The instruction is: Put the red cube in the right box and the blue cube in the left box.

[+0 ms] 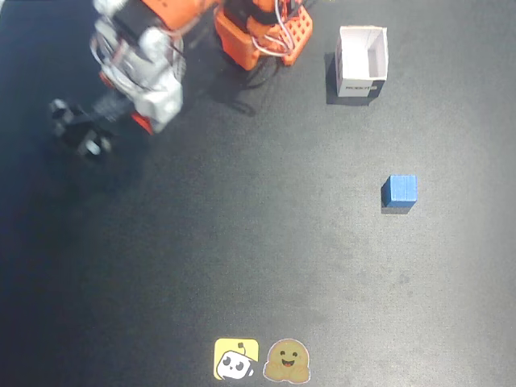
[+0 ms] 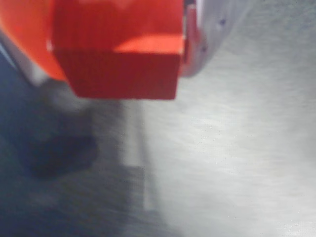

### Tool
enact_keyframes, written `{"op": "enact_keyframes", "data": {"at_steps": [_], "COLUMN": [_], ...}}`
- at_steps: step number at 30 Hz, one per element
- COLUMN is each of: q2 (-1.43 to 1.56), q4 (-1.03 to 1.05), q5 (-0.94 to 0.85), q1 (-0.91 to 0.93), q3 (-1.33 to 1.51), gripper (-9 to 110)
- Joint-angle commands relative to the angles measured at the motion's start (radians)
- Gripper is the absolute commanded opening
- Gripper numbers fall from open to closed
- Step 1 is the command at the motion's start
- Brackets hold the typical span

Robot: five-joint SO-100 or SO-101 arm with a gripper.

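Note:
In the wrist view the red cube fills the top of the blurred picture, and my gripper is shut on it above the mat. In the fixed view the gripper hangs at the upper left, and a red bit of the cube shows at its tip. The blue cube lies on the mat at the right, far from the gripper. One white open-top box with a black label strip and plain white-grey inner walls, the left box, stands at the upper right. The pinkish right box is not in view.
The arm's orange base stands at the top centre with cables around it. Two stickers, a yellow one and a brown one, lie at the front edge of the black mat.

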Motion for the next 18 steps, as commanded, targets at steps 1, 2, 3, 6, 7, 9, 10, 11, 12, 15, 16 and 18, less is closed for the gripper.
{"op": "enact_keyframes", "data": {"at_steps": [1,2,3,6,7,9,10,11,12,15,16,18], "q2": [0.061,0.071,0.08,0.118,0.126,0.144,0.152,0.163,0.175,0.238,0.259,0.293], "q4": [0.023,0.031,0.037,0.049,0.051,0.06,0.066,0.074,0.084,0.12,0.13,0.152], "q5": [-0.012,-0.017,-0.017,-0.012,-0.012,-0.012,-0.012,-0.014,-0.014,0.003,0.014,0.034], "q1": [0.083,0.107,0.129,0.189,0.209,0.244,0.264,0.282,0.301,0.344,0.351,0.367], "q3": [-0.008,-0.005,0.002,0.021,0.028,0.035,0.04,0.044,0.049,0.072,0.081,0.098], "gripper": [12,12,12,12,12,12,12,12,12,12,12,12]}}
